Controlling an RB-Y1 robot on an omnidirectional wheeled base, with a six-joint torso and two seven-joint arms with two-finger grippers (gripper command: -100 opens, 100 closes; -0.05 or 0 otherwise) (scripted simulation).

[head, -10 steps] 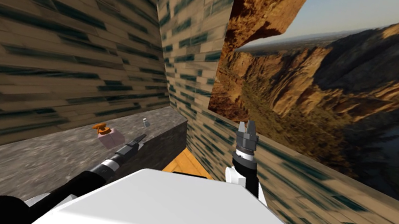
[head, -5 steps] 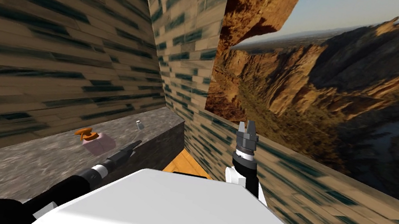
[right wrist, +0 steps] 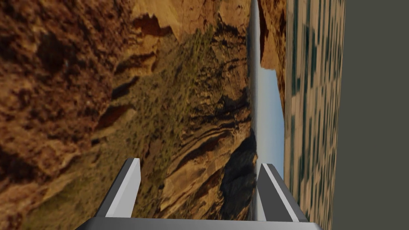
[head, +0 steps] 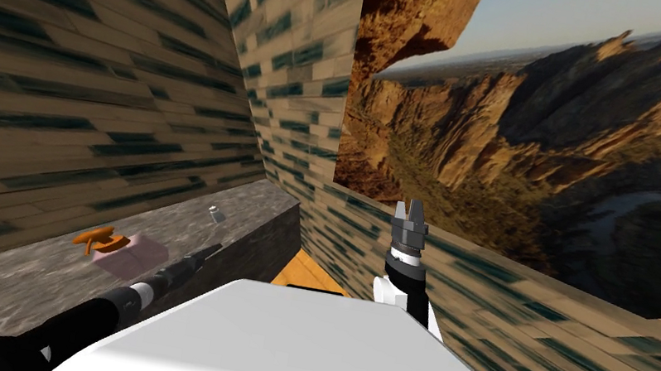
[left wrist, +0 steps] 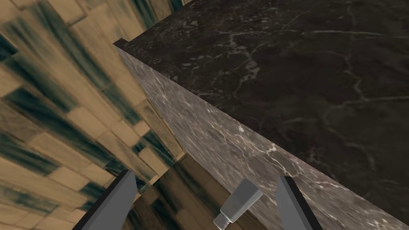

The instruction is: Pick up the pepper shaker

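My view has swung over the last 1 s, and the shaker (left wrist: 238,203), on the table (head: 36,281) near its far end, lines up ahead between my wide-open, empty left fingers (left wrist: 120,199), so reaching on seems next, while the right fingers (right wrist: 128,187) are open and empty.

A pink block (head: 133,253) with an orange piece (head: 97,240) at its end lies midway along the grey marbled worktop (head: 10,285), against a tan brick wall (head: 47,64).

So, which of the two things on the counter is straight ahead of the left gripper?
The small grey pepper shaker, framed between the fingers of the open left gripper. The pink block with the orange piece on it lies off to the side.
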